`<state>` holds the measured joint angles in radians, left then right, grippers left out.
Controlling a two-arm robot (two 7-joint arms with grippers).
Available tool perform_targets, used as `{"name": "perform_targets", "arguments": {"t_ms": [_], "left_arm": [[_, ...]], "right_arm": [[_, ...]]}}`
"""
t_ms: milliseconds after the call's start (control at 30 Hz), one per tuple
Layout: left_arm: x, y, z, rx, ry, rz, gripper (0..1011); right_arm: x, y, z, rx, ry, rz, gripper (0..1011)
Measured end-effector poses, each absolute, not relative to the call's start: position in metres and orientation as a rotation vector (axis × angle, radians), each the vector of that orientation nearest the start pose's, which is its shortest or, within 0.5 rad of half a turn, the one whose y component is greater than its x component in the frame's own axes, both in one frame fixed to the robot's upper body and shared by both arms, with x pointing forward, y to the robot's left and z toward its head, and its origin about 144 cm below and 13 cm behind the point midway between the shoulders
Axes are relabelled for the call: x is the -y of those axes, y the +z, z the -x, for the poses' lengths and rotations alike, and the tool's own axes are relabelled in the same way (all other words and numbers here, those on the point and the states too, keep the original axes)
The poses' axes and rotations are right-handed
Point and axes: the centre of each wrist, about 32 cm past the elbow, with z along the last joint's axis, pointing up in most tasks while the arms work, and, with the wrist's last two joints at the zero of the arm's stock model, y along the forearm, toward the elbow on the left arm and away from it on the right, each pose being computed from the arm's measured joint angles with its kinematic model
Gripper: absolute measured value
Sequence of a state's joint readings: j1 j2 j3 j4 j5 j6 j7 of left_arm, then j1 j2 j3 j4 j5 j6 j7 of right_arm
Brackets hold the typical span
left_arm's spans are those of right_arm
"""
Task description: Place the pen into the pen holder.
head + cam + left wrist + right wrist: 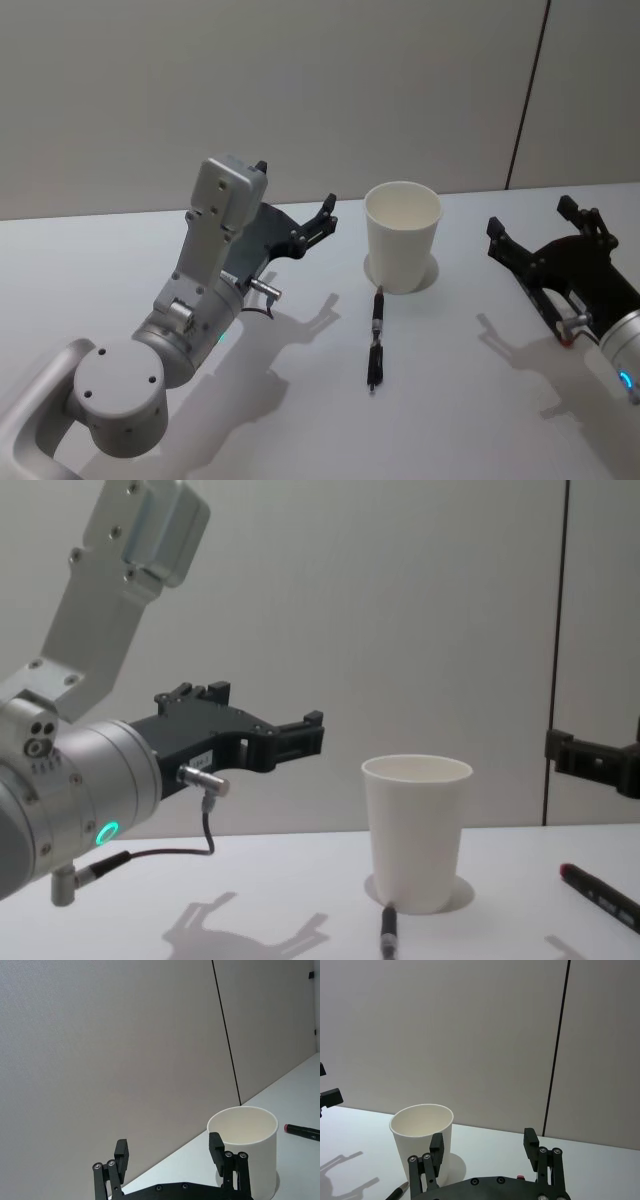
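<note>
Pen (375, 338): flat on table (300, 420), just beside pen holder (402, 237) base.
Left gripper (168, 1144): raised left of pen holder, fingers apart, empty.
Right gripper (483, 1138): raised right of it, fingers apart, empty.

Open table (460, 420) flanks the pen (376, 340) on both sides; the pen holder (402, 240) stands just beyond it.

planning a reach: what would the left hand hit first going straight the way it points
Probably the pen holder, near its rim: it stands just ahead of the left hand. Height is unclear; it might skim over.
</note>
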<state>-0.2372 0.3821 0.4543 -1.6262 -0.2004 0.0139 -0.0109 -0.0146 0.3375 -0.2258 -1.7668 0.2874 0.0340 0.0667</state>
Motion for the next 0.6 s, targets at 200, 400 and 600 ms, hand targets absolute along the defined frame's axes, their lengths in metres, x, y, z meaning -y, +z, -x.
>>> {"name": "perform_targets", "arguments": {"t_ms": [200,400,600], "left_arm": [[-0.1984,1.2044,-0.492,0.268,1.124,-0.061,1001],[-0.1984,1.2044,-0.492,0.268,1.124,-0.061,1001],[-0.1984,1.2044,-0.492,0.268,1.124,-0.061,1001]], "right_arm": [[0.2371,1.1887,-0.4433,0.075,-1.229,-0.026,1001],[0.2371,1.1887,-0.4433,0.075,-1.23,-0.026,1001],[0.2371,1.1887,-0.4433,0.075,-1.23,-0.026,1001]]}}
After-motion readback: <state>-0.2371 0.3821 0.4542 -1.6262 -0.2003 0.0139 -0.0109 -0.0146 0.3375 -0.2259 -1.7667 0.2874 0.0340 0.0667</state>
